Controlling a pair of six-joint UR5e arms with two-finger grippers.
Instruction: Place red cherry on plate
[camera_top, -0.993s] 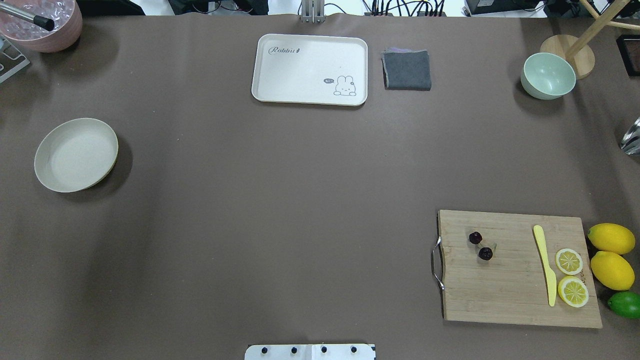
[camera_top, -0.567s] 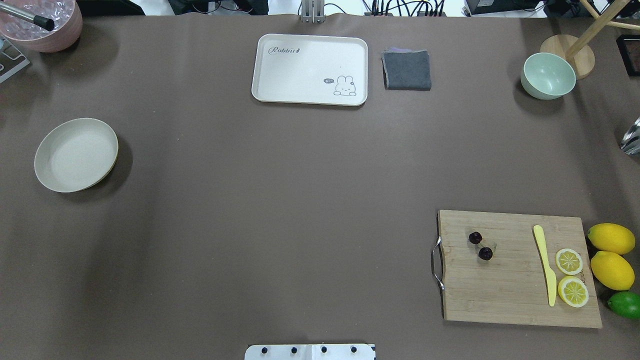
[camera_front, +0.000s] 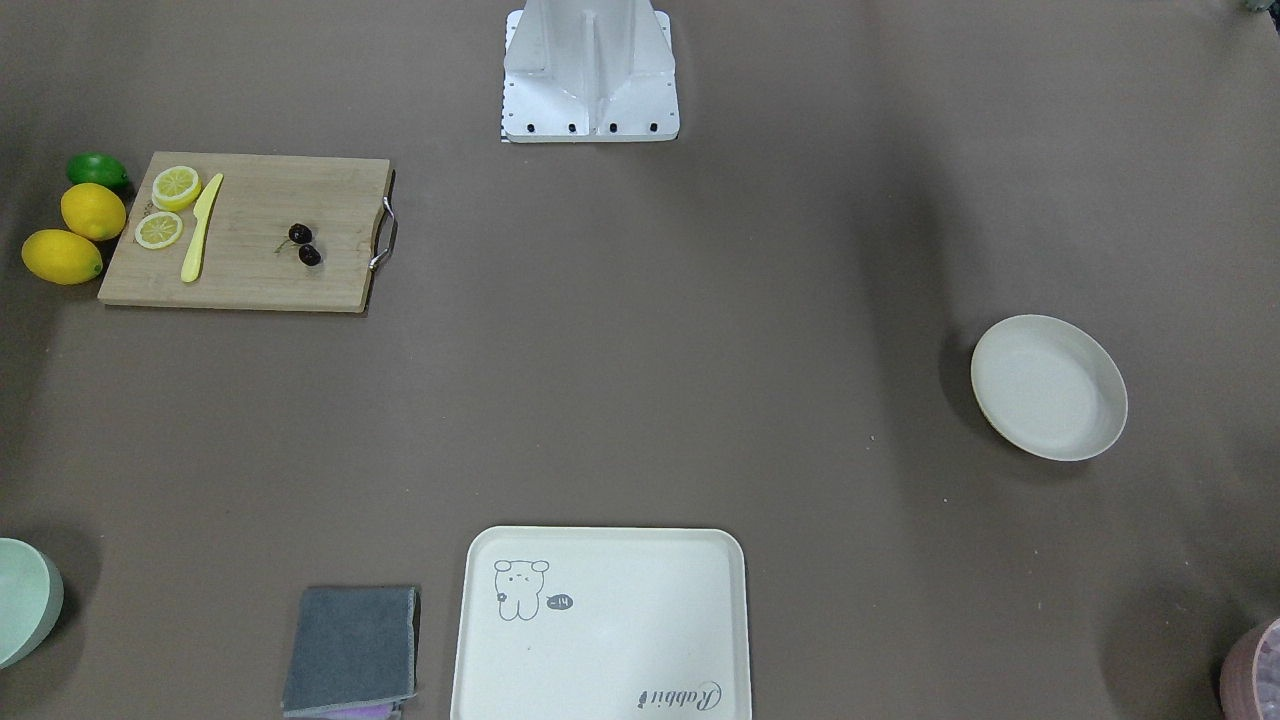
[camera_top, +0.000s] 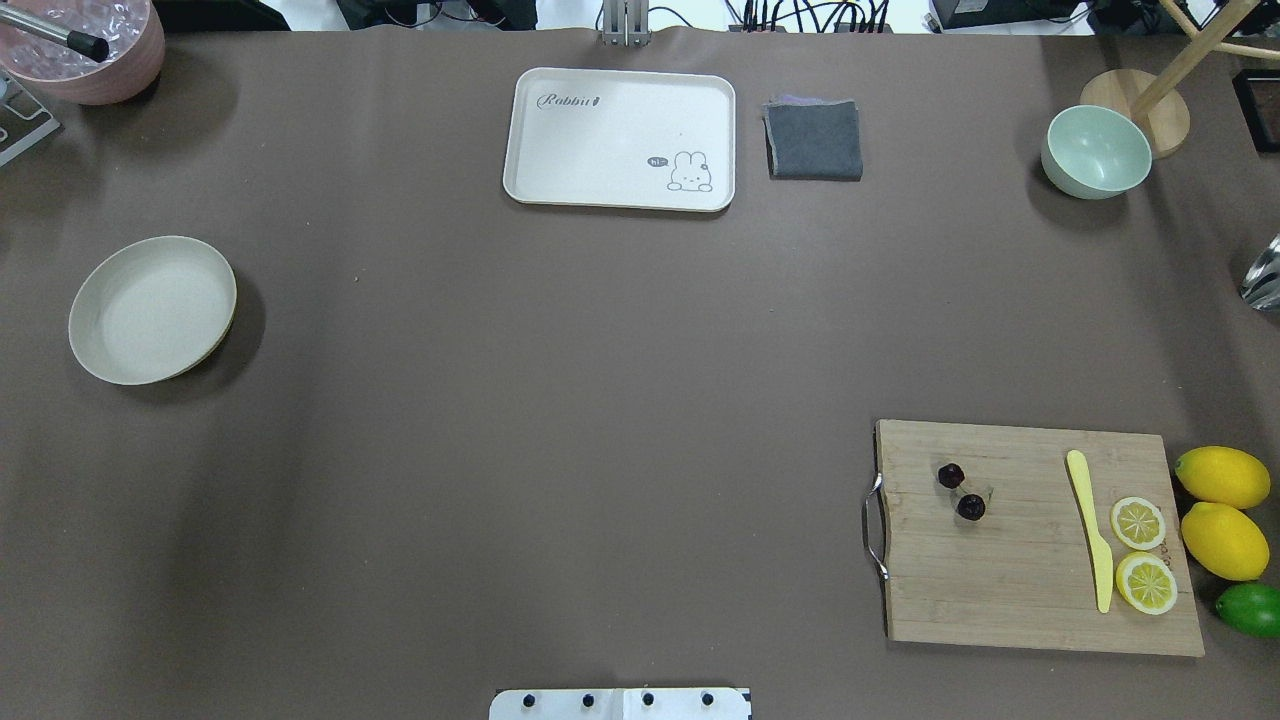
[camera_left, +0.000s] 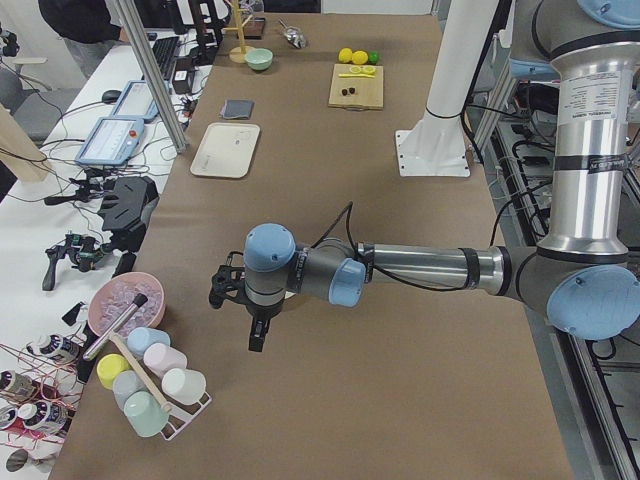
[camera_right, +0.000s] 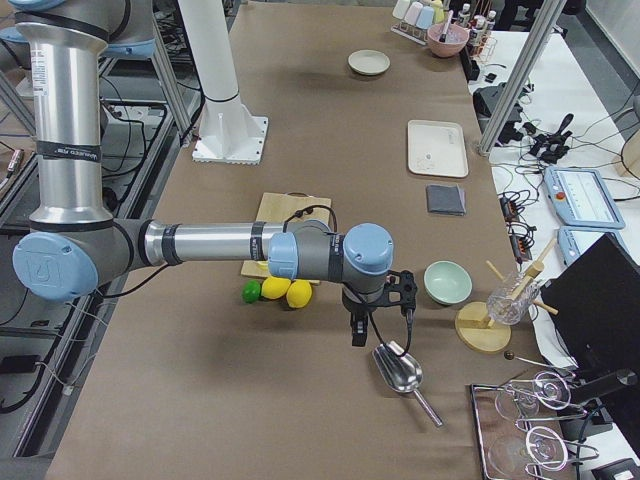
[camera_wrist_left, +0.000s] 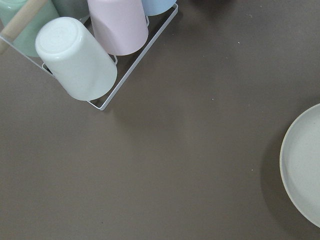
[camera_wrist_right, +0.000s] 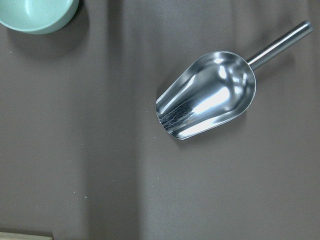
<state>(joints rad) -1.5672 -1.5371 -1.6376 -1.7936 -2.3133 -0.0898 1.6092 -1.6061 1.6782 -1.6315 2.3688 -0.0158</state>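
Note:
The red cherry (camera_top: 970, 507), a pair of tiny dark fruits on thin stems, lies on the left half of the wooden cutting board (camera_top: 1020, 590), and also shows as the cherry (camera_front: 309, 255) in the front-facing view. The round cream plate (camera_top: 152, 310) sits empty at the table's far left, seen too as the plate (camera_front: 1048, 387) and as a rim (camera_wrist_left: 300, 165) in the left wrist view. My left gripper (camera_left: 255, 335) hangs near the cup rack, my right gripper (camera_right: 358, 330) above a metal scoop. Both show only in side views, so I cannot tell whether they are open or shut.
The board also holds a yellow knife (camera_top: 1090, 525) and two lemon slices (camera_top: 1138, 522); lemons (camera_top: 1222, 477) and a lime (camera_top: 1250, 608) lie beside it. A rabbit tray (camera_top: 620, 138), grey cloth (camera_top: 814, 139), green bowl (camera_top: 1096, 151) and cup rack (camera_wrist_left: 85, 55) stand around.

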